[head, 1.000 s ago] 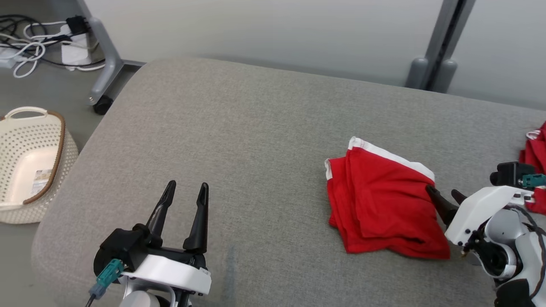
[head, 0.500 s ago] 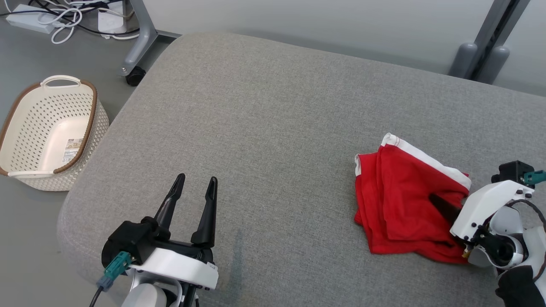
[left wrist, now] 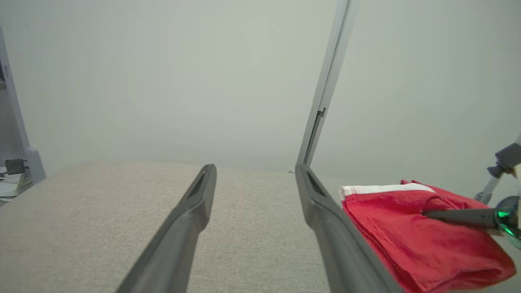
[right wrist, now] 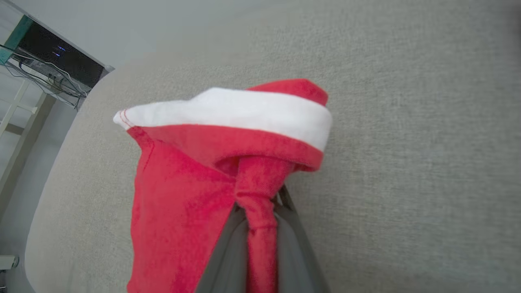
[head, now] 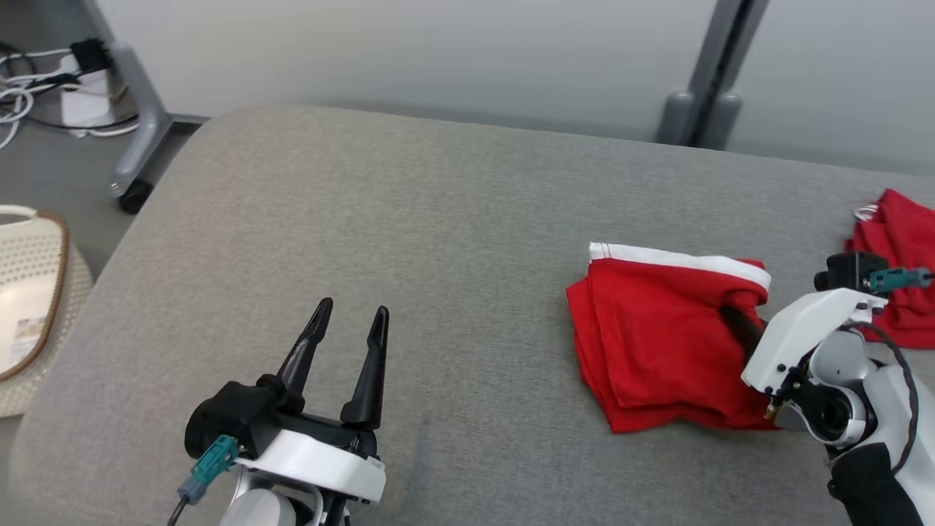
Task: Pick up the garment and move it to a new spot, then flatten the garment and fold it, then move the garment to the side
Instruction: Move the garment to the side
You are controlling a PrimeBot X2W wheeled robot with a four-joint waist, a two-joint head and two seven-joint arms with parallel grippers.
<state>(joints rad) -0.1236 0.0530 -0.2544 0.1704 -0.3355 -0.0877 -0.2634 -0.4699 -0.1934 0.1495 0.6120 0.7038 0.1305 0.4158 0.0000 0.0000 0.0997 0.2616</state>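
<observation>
The right gripper [head: 736, 327], a second ago just beside the folded red garment [head: 657, 343] on the grey cushion [head: 438, 241], now clenches its bunched right edge, seemingly ready to drag it aside; the left gripper [head: 350, 321] hovers with fingers spread

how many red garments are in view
2: a folded red garment pinched by the right gripper; a second red garment at the right edge, partly cut off.

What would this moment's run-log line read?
right gripper: fingers shut on folded red fabric garment with white band | left gripper: open, idle over grey fabric cushion | step: likely side move next
</observation>
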